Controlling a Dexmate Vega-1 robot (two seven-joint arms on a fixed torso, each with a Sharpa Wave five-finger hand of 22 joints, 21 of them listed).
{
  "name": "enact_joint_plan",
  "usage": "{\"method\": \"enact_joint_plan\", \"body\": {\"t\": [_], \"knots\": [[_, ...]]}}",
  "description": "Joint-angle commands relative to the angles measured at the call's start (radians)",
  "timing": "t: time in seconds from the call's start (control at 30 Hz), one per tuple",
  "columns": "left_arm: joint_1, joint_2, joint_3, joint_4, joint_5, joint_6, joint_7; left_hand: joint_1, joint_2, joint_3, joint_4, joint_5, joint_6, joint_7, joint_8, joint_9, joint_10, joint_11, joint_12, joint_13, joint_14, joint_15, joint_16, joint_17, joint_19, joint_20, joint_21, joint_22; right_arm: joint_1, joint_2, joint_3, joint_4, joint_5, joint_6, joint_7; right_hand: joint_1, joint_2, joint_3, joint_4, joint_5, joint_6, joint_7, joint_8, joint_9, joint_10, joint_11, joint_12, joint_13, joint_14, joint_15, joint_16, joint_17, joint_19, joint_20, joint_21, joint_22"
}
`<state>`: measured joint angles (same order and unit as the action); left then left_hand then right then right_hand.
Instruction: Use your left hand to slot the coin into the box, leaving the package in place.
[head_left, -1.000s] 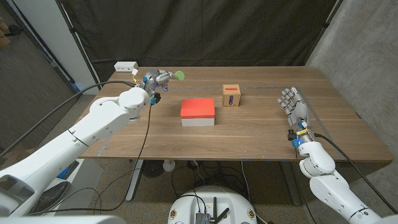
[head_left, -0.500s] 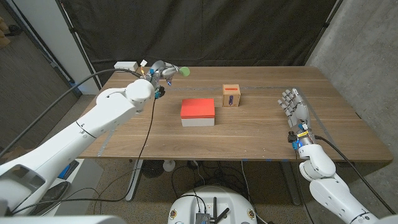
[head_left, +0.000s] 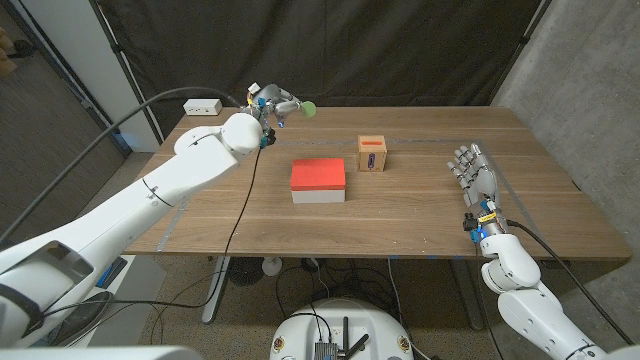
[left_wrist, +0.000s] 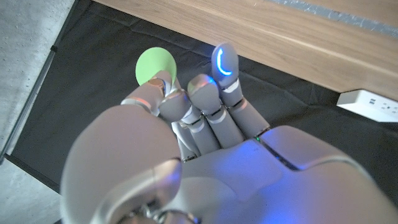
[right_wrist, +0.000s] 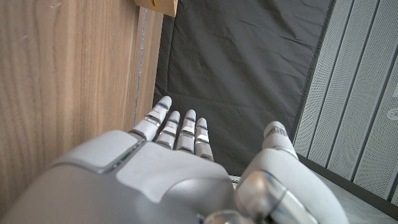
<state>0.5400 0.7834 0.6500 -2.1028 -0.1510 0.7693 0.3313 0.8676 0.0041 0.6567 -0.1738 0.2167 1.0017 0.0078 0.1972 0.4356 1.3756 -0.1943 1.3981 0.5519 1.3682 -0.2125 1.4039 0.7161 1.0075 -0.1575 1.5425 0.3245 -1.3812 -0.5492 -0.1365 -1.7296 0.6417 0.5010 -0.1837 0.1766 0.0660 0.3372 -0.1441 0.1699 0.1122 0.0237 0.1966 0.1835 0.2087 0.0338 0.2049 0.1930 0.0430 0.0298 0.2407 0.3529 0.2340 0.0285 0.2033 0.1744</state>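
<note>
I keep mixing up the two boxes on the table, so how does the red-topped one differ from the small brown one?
The red-topped package is wide, low and flat; the small brown box is narrower and about cube-shaped. The package has a red top over pale sides; the box is brown with a red strip on top. The package lies nearer the robot, the box farther back and toward the robot's right. Both rest untouched on the wooden table.

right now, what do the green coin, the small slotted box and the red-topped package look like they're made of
The flat round green coin, pinched by the left robot hand, looks like matte plastic: even colour, no metallic glint. The small brown box with a red slot on top looks like wood or cardboard; too small to tell. The red-topped, pale-sided rectangular package looks like smooth printed cardboard, probably.
</note>
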Motion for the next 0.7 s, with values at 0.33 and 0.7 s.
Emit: {"method": "enact_joint_plan", "body": {"t": [0.33, 0.7], "knots": [[-0.204, -0.087, 0.226, 0.074, 0.347, 0.116, -0.150, -0.006, -0.010, -0.001, -0.001, 0.003, 0.043, 0.036, 0.000, -0.002, 0.003, -0.008, 0.001, -0.002, 0.001, 0.000, 0.005, 0.009, -0.002, -0.055, 0.005, 0.004, -0.005, 0.009, 0.004, 0.009, -0.001, 0.010, -0.001, 0.010, 0.002, -0.002, 0.000, 0.005, 0.008, -0.002, 0.001, 0.004, 0.010, 0.003, -0.001, 0.005, 0.010, 0.002, -0.002, -0.001, 0.005, 0.003, -0.002, 0.003], [-0.298, -0.142, 0.351, 0.100, 0.508, 0.181, -0.274, -0.007, -0.011, -0.002, -0.001, 0.003, 0.045, 0.035, 0.001, -0.003, -0.002, -0.008, 0.009, 0.012, -0.001, 0.000, 0.001, 0.005, -0.001, -0.055, 0.005, 0.004, -0.014, 0.011, 0.005, 0.006, 0.001, 0.017, 0.002, 0.010, 0.003, -0.003, 0.001, 0.005, 0.007, -0.003, 0.001, 0.004, 0.011, 0.002, -0.001, 0.005, 0.011, 0.002, -0.002, -0.001, 0.005, 0.003, -0.002, 0.003]]}}
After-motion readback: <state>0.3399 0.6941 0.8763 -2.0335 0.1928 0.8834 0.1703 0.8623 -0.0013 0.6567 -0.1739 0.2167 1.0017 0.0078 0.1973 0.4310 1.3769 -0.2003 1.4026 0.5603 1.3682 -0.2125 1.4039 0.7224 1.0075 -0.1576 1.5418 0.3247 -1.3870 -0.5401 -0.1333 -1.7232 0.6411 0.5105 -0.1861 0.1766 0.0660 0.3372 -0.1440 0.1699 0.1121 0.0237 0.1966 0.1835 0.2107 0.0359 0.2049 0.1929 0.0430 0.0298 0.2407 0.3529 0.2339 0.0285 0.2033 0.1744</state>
